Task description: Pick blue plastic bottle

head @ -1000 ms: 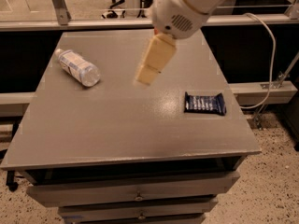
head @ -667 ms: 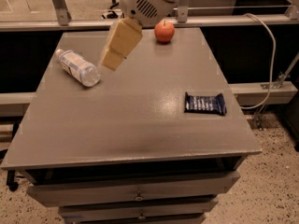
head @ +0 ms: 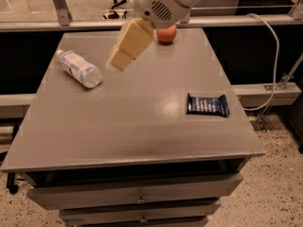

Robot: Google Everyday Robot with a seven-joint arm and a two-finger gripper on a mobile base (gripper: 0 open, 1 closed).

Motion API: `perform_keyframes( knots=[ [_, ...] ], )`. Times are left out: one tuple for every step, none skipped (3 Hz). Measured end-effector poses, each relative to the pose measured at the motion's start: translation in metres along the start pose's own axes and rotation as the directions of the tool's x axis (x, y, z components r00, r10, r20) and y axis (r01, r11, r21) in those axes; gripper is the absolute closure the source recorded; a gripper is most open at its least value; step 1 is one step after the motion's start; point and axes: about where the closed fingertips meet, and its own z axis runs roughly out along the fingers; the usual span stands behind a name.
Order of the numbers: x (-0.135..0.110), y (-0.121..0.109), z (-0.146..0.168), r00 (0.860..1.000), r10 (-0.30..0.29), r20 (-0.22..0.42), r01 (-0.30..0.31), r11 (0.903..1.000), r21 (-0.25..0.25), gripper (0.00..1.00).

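The bottle (head: 79,69) is lying on its side at the left rear of the table (head: 142,141), cap pointing toward the back corner, and it is sitting exactly where it was a second ago. Just to its right the gripper (head: 119,59) is hanging above the tabletop, angled down and leftward, near the bottle but not touching it; it is arriving from over the table's middle, so the approach is well under way, though the descent and the grasp are both still waiting (whether the gripper is spread or pressed together, I cannot tell). Further right, the apple (head: 166,34) is peeking out behind the arm, and the dark snack bar (head: 207,105) is lying untouched.
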Motion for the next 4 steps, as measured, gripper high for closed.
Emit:
perform_keyframes(
  knots=[
    [0.009, -0.005, 0.036, 0.993, 0.095, 0.074, -0.094, 0.9953, -0.024, 0.0],
    [-0.007, -0.04, 0.094, 0.957, 0.191, 0.216, -0.189, 0.9815, -0.029, 0.0],
    [-0.025, -0.072, 0.137, 0.916, 0.254, 0.311, -0.258, 0.9657, -0.03, 0.0],
    [-0.041, -0.082, 0.183, 0.884, 0.319, 0.342, -0.312, 0.9469, -0.077, 0.0]
  ],
)
